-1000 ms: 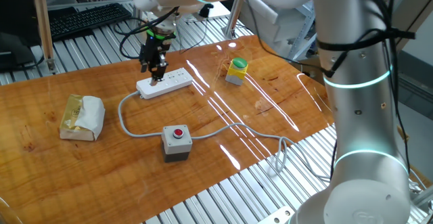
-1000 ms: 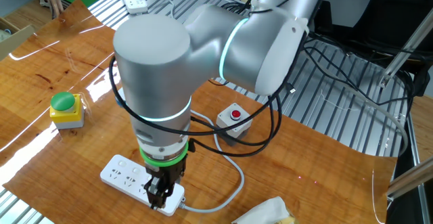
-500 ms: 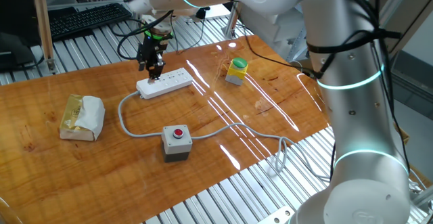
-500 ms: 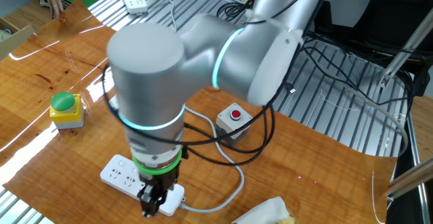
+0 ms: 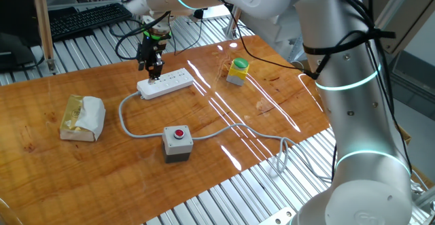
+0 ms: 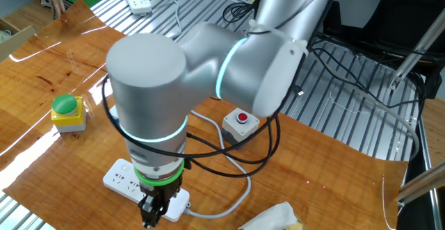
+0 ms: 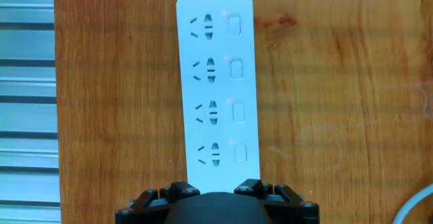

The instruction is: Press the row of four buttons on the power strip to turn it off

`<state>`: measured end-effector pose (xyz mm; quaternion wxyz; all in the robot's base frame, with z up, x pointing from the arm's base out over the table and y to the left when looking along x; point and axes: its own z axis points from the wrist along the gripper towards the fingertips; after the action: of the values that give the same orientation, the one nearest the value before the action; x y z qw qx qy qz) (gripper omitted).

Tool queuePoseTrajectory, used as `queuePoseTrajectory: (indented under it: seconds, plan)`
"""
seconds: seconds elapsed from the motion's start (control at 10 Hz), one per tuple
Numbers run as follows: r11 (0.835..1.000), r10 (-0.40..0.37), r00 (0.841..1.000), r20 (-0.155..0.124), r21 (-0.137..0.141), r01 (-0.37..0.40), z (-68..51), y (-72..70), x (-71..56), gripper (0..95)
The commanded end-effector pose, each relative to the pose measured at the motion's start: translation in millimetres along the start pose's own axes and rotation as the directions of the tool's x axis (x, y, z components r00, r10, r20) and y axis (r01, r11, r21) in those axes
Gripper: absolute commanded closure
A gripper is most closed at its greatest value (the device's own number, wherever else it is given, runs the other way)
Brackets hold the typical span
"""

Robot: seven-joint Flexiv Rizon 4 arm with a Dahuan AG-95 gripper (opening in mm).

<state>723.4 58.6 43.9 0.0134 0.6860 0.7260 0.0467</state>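
Power strip (image 7: 216, 88) just beyond the fingers (image 7: 177, 191), untouched.

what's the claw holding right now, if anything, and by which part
Nothing. The claw hangs above the cable end of the power strip, apart from it, with nothing between its fingers.

Power strip (image 5: 165, 83) on table (image 5: 272, 109) — gripper (image 5: 152, 66) above its cable end (four buttons (image 7: 236, 90) along one edge)

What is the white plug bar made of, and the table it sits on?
The power strip looks like smooth, matte white plastic: even colour, rounded moulded edges. The table looks like varnished wood or wood-look board: brown grain with bright glossy reflections.
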Motion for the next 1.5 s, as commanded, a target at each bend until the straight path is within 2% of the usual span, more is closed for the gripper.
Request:
queuePoseTrajectory:
  seconds: [0.1, 0.3, 0.5, 1.1, 1.5]
  plan:
    - [0.999, -0.040, 0.999, -0.004, 0.002, 0.040, 0.8, 0.5, -1.8, 19.0]
    - [0.998, -0.069, 0.998, -0.007, 0.009, 0.069, 2.5, 0.7, -5.2, 19.0]
    - [0.990, -0.141, 0.990, -0.009, 0.012, 0.141, 2.8, 0.9, -5.9, 19.0]
    - [0.994, -0.104, 0.995, 0.005, 0.027, 0.103, 5.7, 0.9, -11.5, 19.0]
    - [0.992, -0.118, 0.993, -0.005, 0.033, 0.118, 7.4, 0.7, -14.5, 19.0]
